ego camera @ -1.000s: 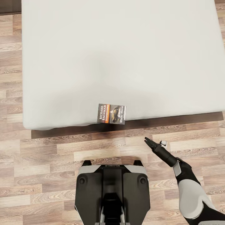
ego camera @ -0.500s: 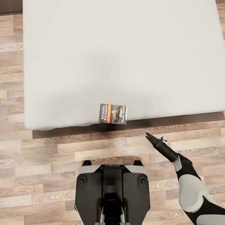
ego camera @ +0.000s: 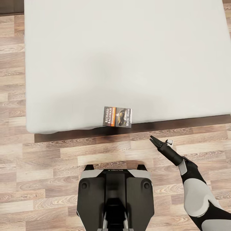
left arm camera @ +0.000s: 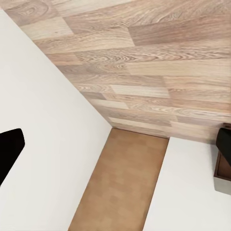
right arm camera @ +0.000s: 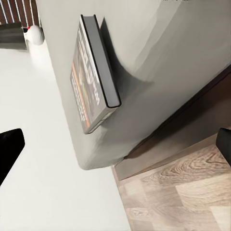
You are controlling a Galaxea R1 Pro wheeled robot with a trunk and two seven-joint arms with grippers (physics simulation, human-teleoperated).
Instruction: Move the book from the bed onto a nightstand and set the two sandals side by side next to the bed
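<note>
The book point(ego camera: 117, 116) lies flat at the near edge of the bed's off-white mattress point(ego camera: 122, 48), its dark cover with the orange band facing up. The right wrist view looks at the book point(right arm camera: 91, 82) from the side, resting on the mattress point(right arm camera: 159, 48) above the dark frame. My right gripper point(ego camera: 153, 140) hovers over the floor just short of the bed frame point(ego camera: 179, 123), to the right of the book and pointing toward it. It point(right arm camera: 115, 144) is open and holds nothing. My left gripper point(left arm camera: 115, 149) is open too, over plank floor. The sandals and nightstands are out of view.
Light wood-plank floor point(ego camera: 48, 166) runs along the bed's near side and its left side. My own dark base point(ego camera: 115, 195) stands directly in front of the book. The mattress top beyond the book is bare.
My right gripper has moved slightly nearer the bed edge and turned at the wrist. The whole picture has shifted a little to the right, so the camera moved; the book stayed put.
</note>
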